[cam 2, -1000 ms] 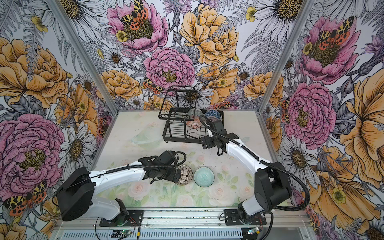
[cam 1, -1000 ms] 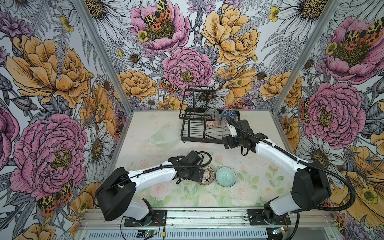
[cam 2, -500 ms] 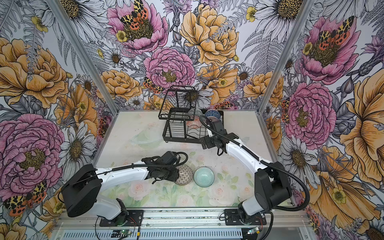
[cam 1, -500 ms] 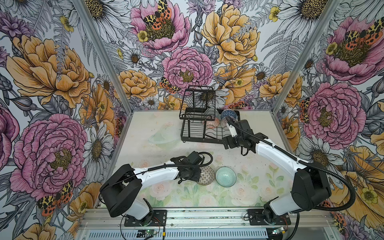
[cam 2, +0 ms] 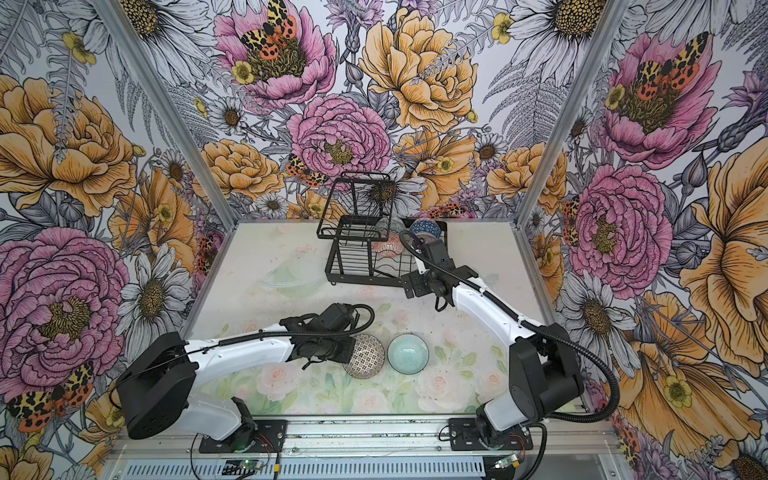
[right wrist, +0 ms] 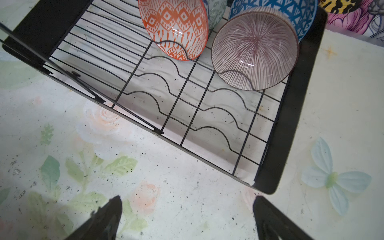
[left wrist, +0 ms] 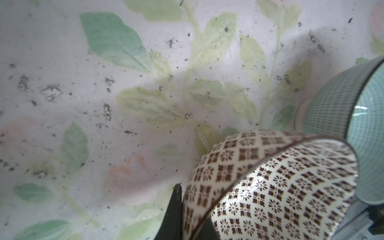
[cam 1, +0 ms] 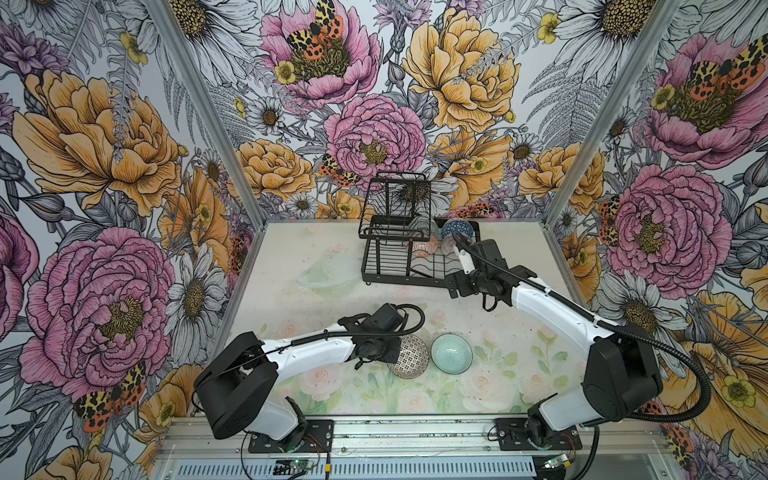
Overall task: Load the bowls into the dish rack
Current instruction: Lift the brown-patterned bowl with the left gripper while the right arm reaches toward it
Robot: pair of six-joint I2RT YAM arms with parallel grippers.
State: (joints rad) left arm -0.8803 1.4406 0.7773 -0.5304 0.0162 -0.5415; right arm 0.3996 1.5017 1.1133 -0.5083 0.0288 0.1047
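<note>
The left pincer (left wrist: 190, 214) is clamped on the rim of the brown-white tiled bowl (cam 1: 408, 356), one finger against the outer wall and the other inside. A second ago its jaws stood wide at that rim. They have since closed, and the bowl sits about where it was. It lies at the near middle of the table (cam 1: 332, 399), just left of the teal bowl (cam 1: 451, 353).

The right pincer (right wrist: 187, 199) hangs wide and empty over the table, at the near edge of the dish rack (right wrist: 291, 124), unchanged from before. The rack stands at the far middle of the table. Four bowls lean on edge in its far right part:
- the orange-white bowl (right wrist: 176, 27)
- the pink-striped bowl (right wrist: 253, 49), to its right
- the blue lattice bowl (right wrist: 291, 12), behind that one
- the grey-green bowl (right wrist: 217, 10), only a sliver showing behind the orange one
</note>
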